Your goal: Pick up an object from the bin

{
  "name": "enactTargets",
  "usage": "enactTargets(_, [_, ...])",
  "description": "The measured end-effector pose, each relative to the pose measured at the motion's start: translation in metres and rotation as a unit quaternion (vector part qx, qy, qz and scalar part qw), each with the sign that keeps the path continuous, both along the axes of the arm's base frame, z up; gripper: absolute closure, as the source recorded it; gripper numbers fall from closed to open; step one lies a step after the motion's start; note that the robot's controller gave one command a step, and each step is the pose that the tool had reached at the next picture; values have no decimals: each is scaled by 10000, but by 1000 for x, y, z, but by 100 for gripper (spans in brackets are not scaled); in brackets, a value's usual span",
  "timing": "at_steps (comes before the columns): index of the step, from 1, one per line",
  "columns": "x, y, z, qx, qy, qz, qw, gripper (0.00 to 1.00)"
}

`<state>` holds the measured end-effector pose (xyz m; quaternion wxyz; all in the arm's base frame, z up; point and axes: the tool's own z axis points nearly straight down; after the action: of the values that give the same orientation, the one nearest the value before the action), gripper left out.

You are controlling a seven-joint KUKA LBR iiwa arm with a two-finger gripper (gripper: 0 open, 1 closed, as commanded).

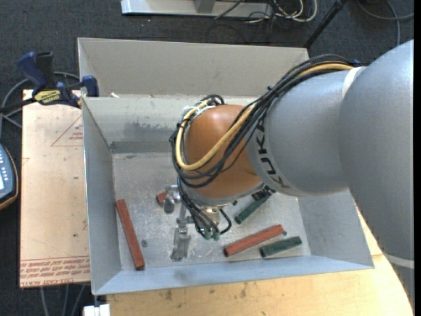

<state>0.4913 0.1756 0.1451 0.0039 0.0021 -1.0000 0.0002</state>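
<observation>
Camera view | gripper low over bare floor of bin near front wall, open or closed I cannot tell | small red piece just beside it, probably the target | long red bar lies flat by left wall, apart, so it does not block

Arm bent downward, pincer pointing down

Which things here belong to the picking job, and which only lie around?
Job: gripper, bin, long red stick at left, shorter red stick at right, green bar beside it, second green bar under the arm.
Lying about: floor cables, metal stand.
</observation>
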Motion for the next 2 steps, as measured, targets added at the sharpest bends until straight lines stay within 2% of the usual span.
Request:
enactTargets(1, [87,-81,-75,-3,-59,548,9985,0])
enactTargets(2, [86,-76,-71,14,-64,574,9983,100])
